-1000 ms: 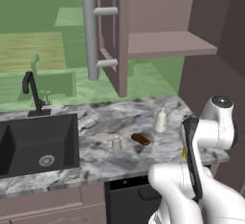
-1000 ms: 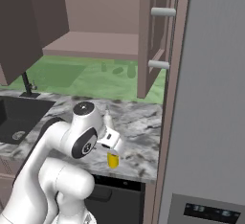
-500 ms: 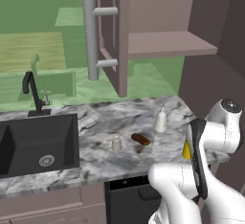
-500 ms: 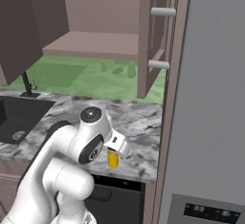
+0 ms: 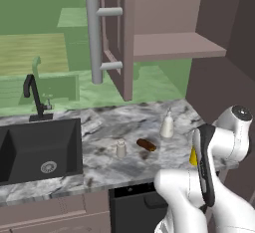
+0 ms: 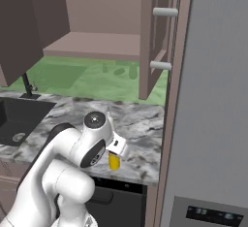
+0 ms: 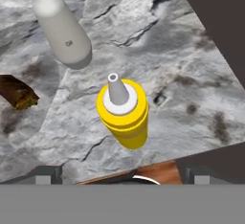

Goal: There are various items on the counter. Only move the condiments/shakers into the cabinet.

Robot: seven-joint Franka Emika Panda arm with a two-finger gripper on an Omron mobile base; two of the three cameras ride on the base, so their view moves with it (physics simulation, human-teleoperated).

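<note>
Jaws wide above cylindrical yellow squeeze bottle [image 7: 122,113]

A black sink [image 5: 35,147] with a black tap [image 5: 33,96] is set at the left; a green wall [image 5: 40,33] is seen behind; a tall grey fridge [image 6: 213,105] stands at the right.

bare counter [image 7: 191,70] ringing yellow squeeze bottle [image 7: 123,113], white bottle [image 7: 60,27] near, brown lump [image 7: 16,93] aside

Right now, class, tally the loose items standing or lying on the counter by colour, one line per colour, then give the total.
Yellow: 1, the yellow squeeze bottle
White: 1, the white narrow-necked bottle
Grey-white: 1, the small shaker
Brown: 1, the brown oblong lump
Total: 4
</note>
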